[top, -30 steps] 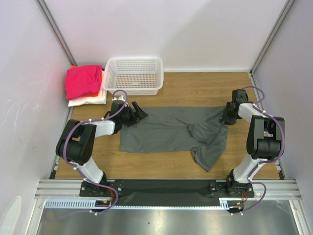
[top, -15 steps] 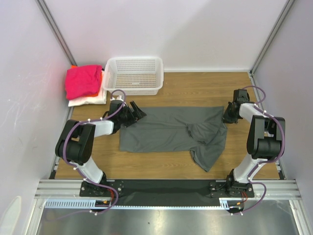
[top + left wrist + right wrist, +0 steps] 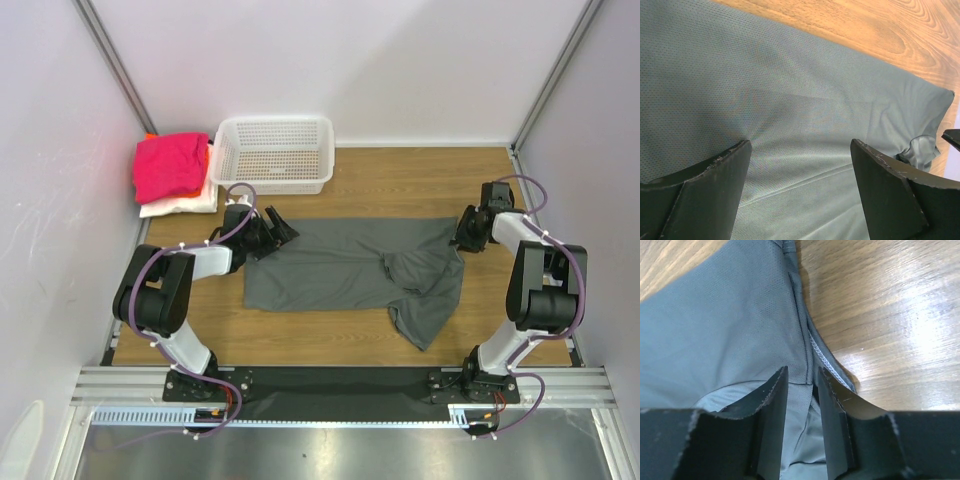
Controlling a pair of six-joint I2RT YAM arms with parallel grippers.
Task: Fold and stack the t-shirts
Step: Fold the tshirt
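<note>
Grey t-shirt (image 3: pixel 350 265) is lying flat on the surface (image 3: pixel 400 180) in front of the basket (image 3: pixel 273 152), left hand (image 3: pixel 800 150) hanging spread over its basket-side corner, right hand (image 3: pixel 801 377) nearly pressed together astride the shirt's right edge near the upper corner (grip unclear): both should be pinching hems squarely, lifting evenly.

No readable text or labels show anywhere.

Gripper (image 3: pixel 801 374), jaws narrowly apart, straddles a seam of the shirt (image 3: pixel 715 325); table (image 3: pixel 890 315) shows from 12 to 4 o'clock.
</note>
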